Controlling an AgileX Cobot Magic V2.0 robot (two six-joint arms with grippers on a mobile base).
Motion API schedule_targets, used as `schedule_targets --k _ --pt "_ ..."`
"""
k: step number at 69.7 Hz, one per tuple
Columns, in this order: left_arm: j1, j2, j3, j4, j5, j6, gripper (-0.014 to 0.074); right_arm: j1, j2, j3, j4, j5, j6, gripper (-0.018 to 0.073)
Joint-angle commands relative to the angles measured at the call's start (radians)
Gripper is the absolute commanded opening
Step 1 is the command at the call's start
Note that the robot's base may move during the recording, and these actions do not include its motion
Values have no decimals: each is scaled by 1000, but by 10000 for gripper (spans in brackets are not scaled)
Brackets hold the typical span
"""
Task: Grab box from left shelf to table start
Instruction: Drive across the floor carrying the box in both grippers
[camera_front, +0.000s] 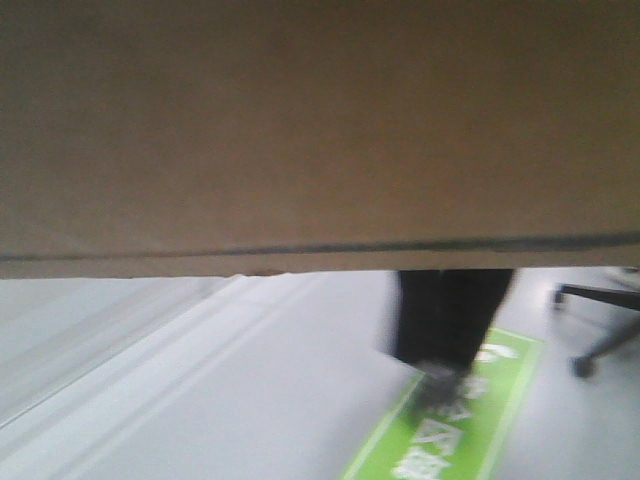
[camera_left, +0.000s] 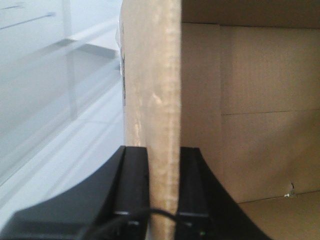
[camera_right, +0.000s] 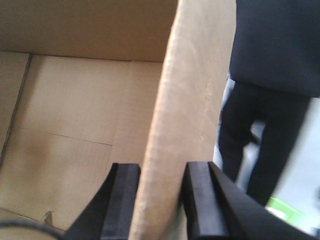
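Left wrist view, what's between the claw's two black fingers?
The box wall, seen edge-on, pinched by the left claw; the left wrist view shows it.

Edge-cropped box; blurred, half-hidden person

Front view: we see a smooth pale grey floor, crossed by faint long lines running from lower left to upper right. On it lies a flat bright green floor strip with white printed signs. A person in dark trousers stands there, one blurred shoe meeting the strip's upper left edge. At right we note a black chair base on a castor.
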Motion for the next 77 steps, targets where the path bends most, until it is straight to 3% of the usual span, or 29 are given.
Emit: schedule_targets --k 1,77 --pt "-12 9 -36 17 -136 -14 -99 -2 24 -24 -88 -111 -9 60" --pt "-12 9 -36 20 -136 -14 -99 -2 24 -24 -88 -111 -9 60"
